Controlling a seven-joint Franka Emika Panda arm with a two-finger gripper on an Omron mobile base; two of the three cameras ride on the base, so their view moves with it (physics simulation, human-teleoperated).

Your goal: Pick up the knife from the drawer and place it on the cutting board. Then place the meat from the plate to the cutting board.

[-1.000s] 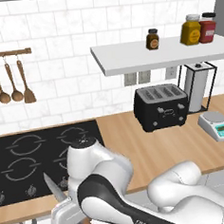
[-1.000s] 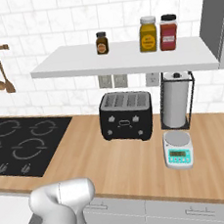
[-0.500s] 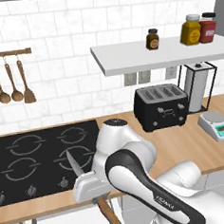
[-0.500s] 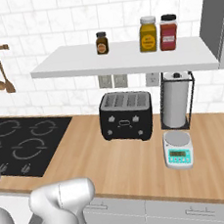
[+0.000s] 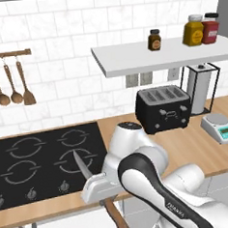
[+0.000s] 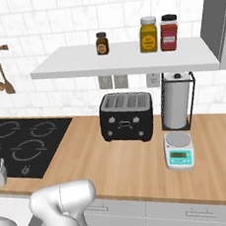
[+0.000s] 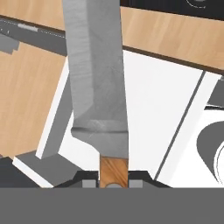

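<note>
My gripper [image 5: 104,196] is shut on the knife, holding it in the air at the counter's front edge, beside the stove. The silver blade [image 5: 83,165] points up and back over the hob, and the brown wooden handle [image 5: 116,216] hangs down toward the floor. In the hand view the knife [image 7: 98,78] runs up the middle, with its handle pinched at my gripper [image 7: 113,178]. Beneath it lies the open drawer [image 7: 151,109] with pale white inner walls. The cutting board, the plate and the meat are out of view.
A black hob [image 5: 39,160] is set into the wooden counter [image 5: 196,146]. A black toaster [image 5: 163,108], a paper towel stand [image 5: 201,89] and a small scale [image 5: 222,128] stand to the right. Jars sit on a white shelf [image 5: 155,54]; wooden spoons [image 5: 9,85] hang on the left wall.
The arm has lifted the knife up from low on the left and carried it rightward; the blade now stands above the hob's front edge.
</note>
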